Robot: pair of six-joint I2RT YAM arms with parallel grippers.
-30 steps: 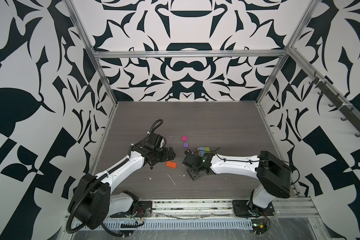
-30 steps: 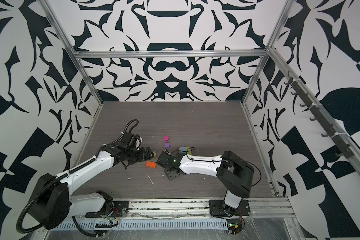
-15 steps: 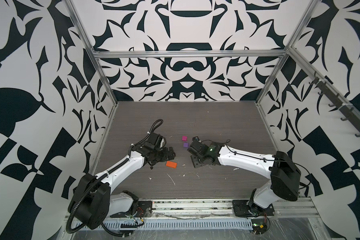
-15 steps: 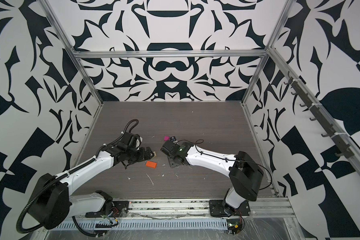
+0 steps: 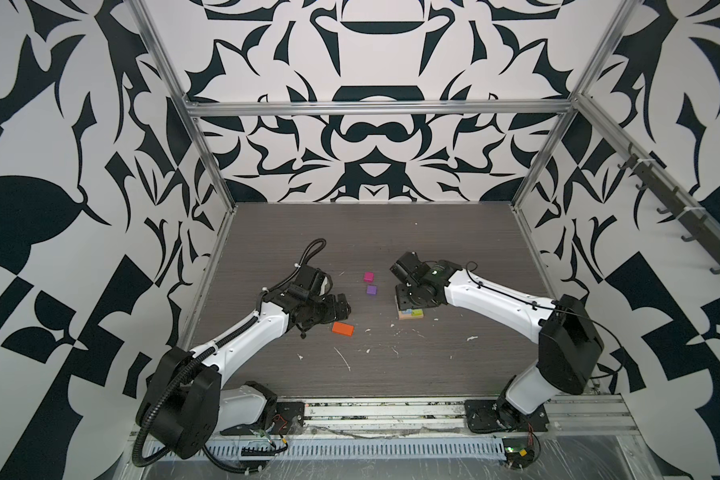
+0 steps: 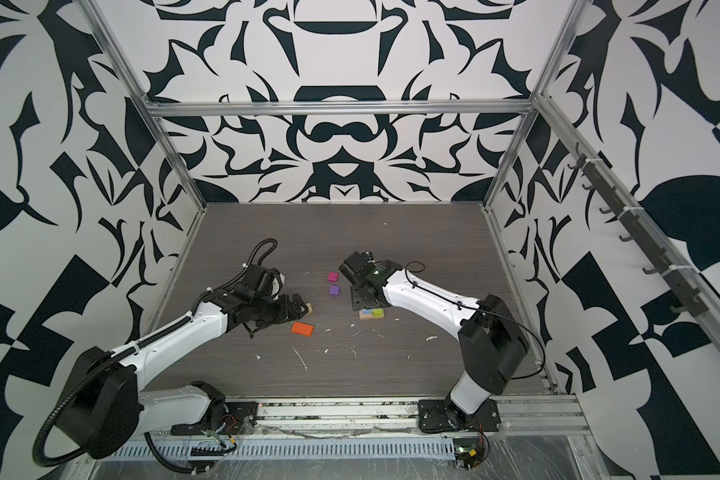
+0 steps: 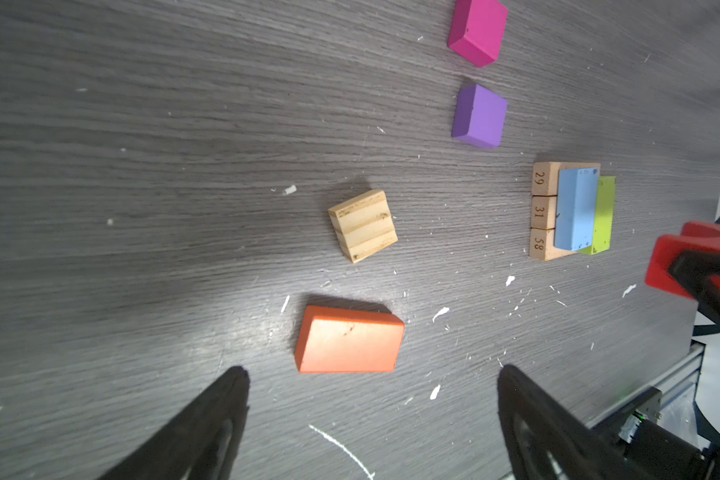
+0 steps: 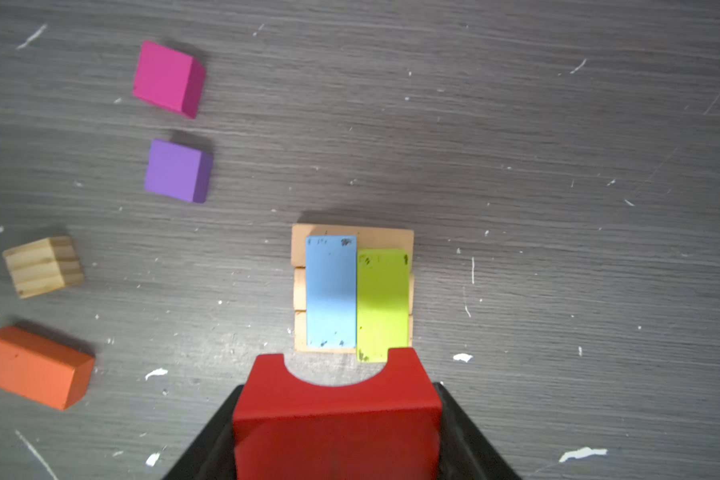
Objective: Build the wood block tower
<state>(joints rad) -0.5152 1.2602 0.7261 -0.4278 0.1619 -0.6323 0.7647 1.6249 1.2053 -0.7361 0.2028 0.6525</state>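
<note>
Entry, tower (image 5: 411,314) part-built: your right hand (image 8: 338,432) grips the red arch (image 8: 329,395), opening toward the tabletop (image 8: 558,124) to bridge the blue block (image 8: 331,291) and lime block (image 8: 382,303) on the tan planks (image 8: 300,291); your left hand (image 7: 371,374) hangs wide beside the orange block (image 7: 350,340), likely next.

My left arm (image 5: 242,336) and right arm (image 5: 499,303) wear smooth white shells dotted with small dark screws. The big joint housings (image 5: 570,353) and my wrists are matte black. A ribbed black conduit (image 5: 308,255) belongs to my left side, and a thin black cable (image 5: 508,293) is clipped along my right. A small green light (image 5: 435,272) glows on my right wrist. My fingers (image 7: 208,424) are black and taper to blunt tips.
</note>
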